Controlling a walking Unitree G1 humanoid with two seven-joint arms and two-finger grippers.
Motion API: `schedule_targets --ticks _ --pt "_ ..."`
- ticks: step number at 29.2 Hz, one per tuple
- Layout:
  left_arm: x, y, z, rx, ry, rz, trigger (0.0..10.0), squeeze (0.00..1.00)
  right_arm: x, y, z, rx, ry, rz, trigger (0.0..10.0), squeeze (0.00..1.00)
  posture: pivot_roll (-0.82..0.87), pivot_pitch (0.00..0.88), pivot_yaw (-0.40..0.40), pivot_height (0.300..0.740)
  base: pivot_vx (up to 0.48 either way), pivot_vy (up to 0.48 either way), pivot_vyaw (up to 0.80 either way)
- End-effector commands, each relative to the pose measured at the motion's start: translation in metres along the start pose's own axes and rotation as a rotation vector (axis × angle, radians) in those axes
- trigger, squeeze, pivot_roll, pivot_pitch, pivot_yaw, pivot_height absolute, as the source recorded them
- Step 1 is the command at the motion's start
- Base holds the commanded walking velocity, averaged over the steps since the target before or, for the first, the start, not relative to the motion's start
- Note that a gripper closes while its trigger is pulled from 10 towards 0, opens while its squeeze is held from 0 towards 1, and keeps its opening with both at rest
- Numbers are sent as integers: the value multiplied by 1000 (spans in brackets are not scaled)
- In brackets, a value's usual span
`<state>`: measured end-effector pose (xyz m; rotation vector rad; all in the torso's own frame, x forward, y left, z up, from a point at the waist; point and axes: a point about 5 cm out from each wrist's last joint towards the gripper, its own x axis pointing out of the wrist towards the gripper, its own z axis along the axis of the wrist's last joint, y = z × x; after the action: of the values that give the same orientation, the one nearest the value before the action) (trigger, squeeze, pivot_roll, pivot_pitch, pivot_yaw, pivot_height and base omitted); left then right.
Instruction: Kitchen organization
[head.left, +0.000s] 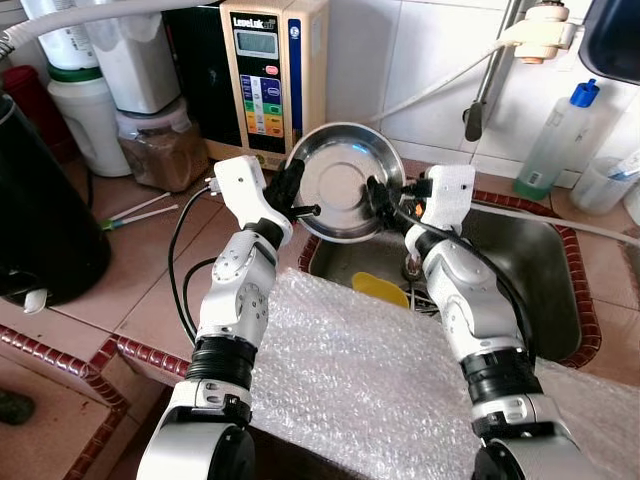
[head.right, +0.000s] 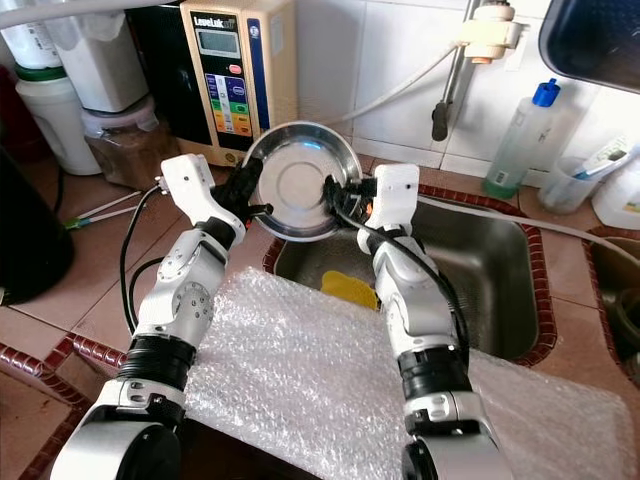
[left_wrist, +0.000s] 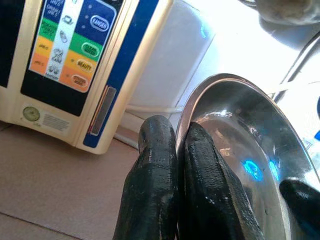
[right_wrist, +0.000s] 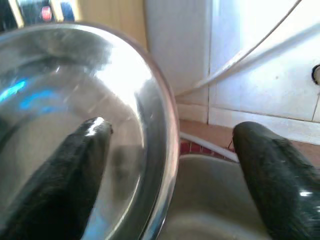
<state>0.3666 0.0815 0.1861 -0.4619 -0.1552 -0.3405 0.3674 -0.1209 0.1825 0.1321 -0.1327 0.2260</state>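
A round steel bowl (head.left: 340, 180) is held up on edge, its inside facing me, over the back left corner of the sink (head.left: 530, 270). My left gripper (head.left: 290, 197) is shut on the bowl's left rim. In the left wrist view its two fingers (left_wrist: 155, 165) pinch the rim of the bowl (left_wrist: 240, 145), one on each side. At the bowl's right rim my right gripper (head.left: 378, 200) is open. In the right wrist view one finger (right_wrist: 75, 160) lies inside the bowl (right_wrist: 100, 75) and the other stands well outside it.
A beige water ioniser (head.left: 270, 70) stands on the tiled counter right behind the bowl, with jars (head.left: 160, 150) beside it. A black appliance (head.left: 40, 220) stands far left. Bubble wrap (head.left: 370, 380) covers the counter's front. In the sink lies something yellow (head.left: 380, 290). A blue-capped bottle (head.left: 555, 140) stands behind it.
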Motion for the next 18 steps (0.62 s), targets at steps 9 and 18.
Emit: schedule_targets --ticks 9,18 --pt "-1 -2 6 -1 -16 -22 0 0 7 -3 2 74 15 -26 0 0 36 0 15 740 0 0 0" --pt "-2 -2 5 -4 -10 -25 0 0 6 9 -15 46 124 86 0 0 36 0 12 740 0 0 0"
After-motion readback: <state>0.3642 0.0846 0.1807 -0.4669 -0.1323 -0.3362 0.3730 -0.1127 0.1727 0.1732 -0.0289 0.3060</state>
